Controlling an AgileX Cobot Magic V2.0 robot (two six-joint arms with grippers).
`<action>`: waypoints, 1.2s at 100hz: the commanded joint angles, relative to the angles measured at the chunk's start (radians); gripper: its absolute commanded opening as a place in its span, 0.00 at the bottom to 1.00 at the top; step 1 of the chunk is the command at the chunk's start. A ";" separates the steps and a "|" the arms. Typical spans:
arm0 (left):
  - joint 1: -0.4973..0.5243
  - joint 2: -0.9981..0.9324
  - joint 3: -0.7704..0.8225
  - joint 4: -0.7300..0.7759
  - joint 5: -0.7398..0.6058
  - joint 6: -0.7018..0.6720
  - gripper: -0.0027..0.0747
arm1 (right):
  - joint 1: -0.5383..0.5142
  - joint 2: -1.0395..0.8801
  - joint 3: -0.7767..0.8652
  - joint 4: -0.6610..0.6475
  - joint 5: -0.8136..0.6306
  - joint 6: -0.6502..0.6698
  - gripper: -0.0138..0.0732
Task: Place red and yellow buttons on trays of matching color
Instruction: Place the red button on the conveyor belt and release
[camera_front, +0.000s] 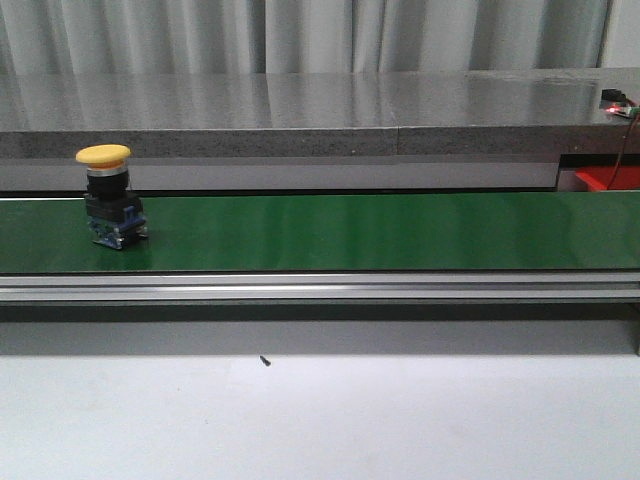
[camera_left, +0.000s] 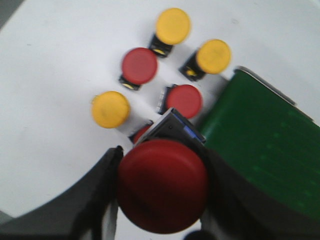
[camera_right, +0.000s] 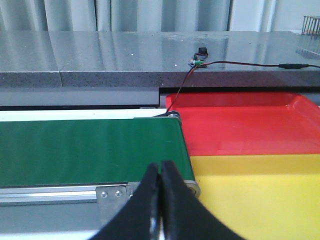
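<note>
Buttons are the job. In the front view, one yellow button (camera_front: 104, 195) stands upright on the green belt (camera_front: 380, 232), near its left end. A grey stone ledge (camera_front: 300, 115) runs behind the belt, and a corner of the red tray (camera_front: 606, 179) shows at the far right. Neither of my arms is in this view.

In the left wrist view, my left gripper (camera_left: 159, 200) is closed on a red button (camera_left: 162, 185), its cap between the two fingers (camera_left: 95, 200). Below it on the white surface (camera_left: 55, 75) stand three yellow buttons (camera_left: 173, 26) (camera_left: 213, 56) (camera_left: 110, 109) and two red ones (camera_left: 139, 66) (camera_left: 184, 100); a further red one is mostly hidden. The belt's end (camera_left: 260, 145) lies just beside them.

In the right wrist view, my right gripper (camera_right: 161, 200) has its fingers pressed together, holding nothing. Past it are the belt's other end (camera_right: 90, 150), the red tray (camera_right: 240, 127) and the yellow tray (camera_right: 260, 195), side by side and touching.
</note>
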 joint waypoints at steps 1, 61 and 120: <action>-0.084 -0.051 -0.032 -0.037 0.006 0.000 0.04 | -0.001 -0.013 -0.019 -0.011 -0.075 0.000 0.08; -0.297 0.091 -0.032 0.084 -0.001 -0.013 0.11 | -0.001 -0.013 -0.019 -0.011 -0.075 0.000 0.08; -0.320 0.100 -0.032 0.087 0.040 -0.008 0.74 | -0.001 -0.013 -0.019 -0.011 -0.075 0.000 0.08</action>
